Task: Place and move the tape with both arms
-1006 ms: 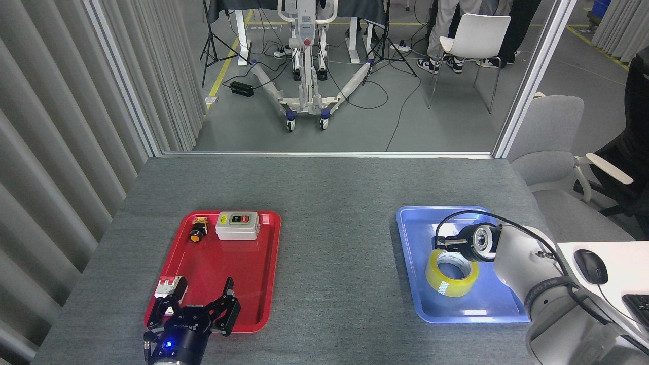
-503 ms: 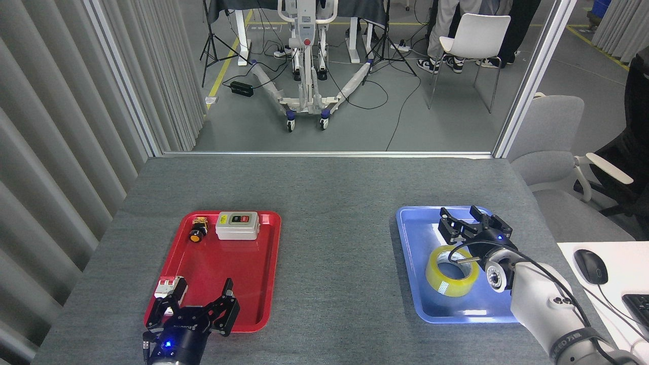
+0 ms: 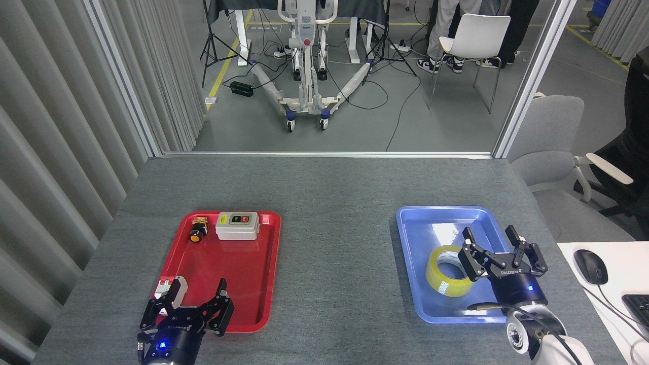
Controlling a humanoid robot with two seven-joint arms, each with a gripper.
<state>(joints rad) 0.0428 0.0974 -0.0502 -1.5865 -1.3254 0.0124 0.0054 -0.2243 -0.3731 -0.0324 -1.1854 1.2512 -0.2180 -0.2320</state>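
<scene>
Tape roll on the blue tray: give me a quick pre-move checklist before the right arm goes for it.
1. Tape lying flat in the blue tray: ok.
2. Right pincer open: ok.
3. Right pincer around the roll: not ok; it sits at the roll's right edge, fingers spread, nothing gripped.
4. Height of the right pincer above the tray: cannot tell from the head view.
5. Left pincer open and empty, over the red tray's near end: ok.
6. Grey table between the two trays free of objects: ok.
</scene>
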